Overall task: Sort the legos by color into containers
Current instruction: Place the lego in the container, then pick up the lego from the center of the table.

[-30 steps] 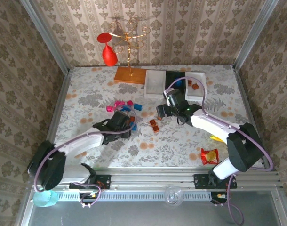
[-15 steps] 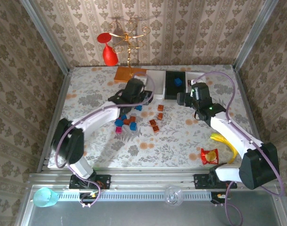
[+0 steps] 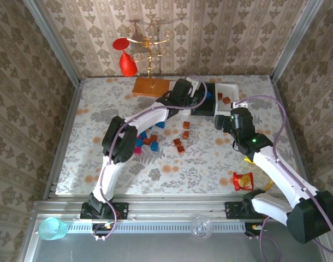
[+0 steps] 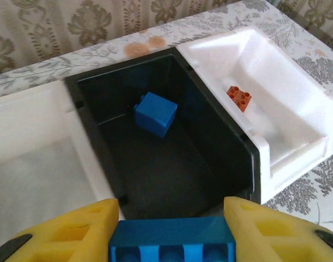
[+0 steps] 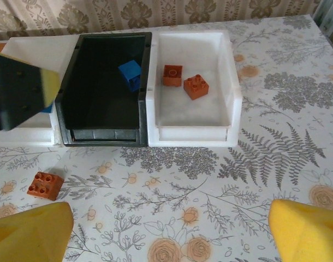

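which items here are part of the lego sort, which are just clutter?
Job:
loose legos
blue lego in left gripper
black tray
right white tray
left white tray

Clutter:
snack packet
gold stand

Three trays in a row — one black tray [image 5: 103, 87] between two white ones, the right white tray [image 5: 195, 93] and the left white tray [image 4: 35, 153]. Inside the black tray, one blue brick [image 5: 130, 73]. Right of it, two orange-brown bricks [image 5: 195, 86] in the white tray. In front of the black tray, one orange-brown brick [image 5: 45, 185] on the table — more scattered beyond, too small to count.
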